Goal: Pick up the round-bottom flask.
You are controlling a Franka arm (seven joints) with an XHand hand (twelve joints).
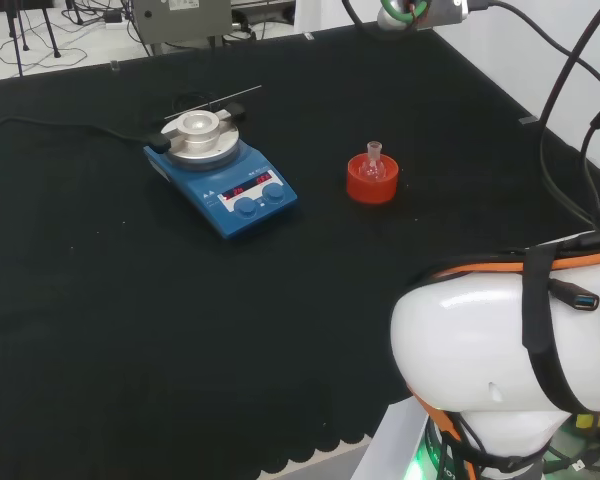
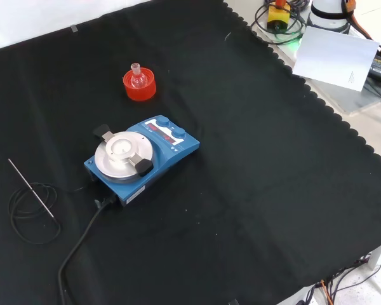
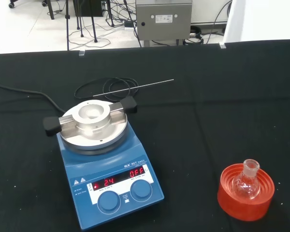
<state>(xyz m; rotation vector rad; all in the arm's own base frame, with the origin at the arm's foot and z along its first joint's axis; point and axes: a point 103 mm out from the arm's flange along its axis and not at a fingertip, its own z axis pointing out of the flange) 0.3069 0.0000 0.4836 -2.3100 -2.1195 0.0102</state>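
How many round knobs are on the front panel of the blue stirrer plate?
2. Both sit side by side on the blue stirrer plate, below its red display: one knob and the other knob. None seems hidden.

- The head view sits high behind the arm's base and looks down over a white arm link (image 1: 500, 350) at 4 o'clock, across the bench (image 1: 130, 330), taking in the floor beyond.
- The front view looks steeply down on the cloth from the head view's left side, from farther off, about a quarter turn round; the arm's base area lies at 1 o'clock.
- The wrist view is nearest and looks low across the bench toward the room behind.
- All three share the blue hotplate stirrer (image 1: 223, 172) (image 2: 141, 159) (image 3: 102, 162) and the round-bottom flask (image 1: 373, 166) (image 2: 137, 79) (image 3: 247, 182) on its red stand (image 1: 371, 181) (image 2: 140, 87) (image 3: 246, 193).
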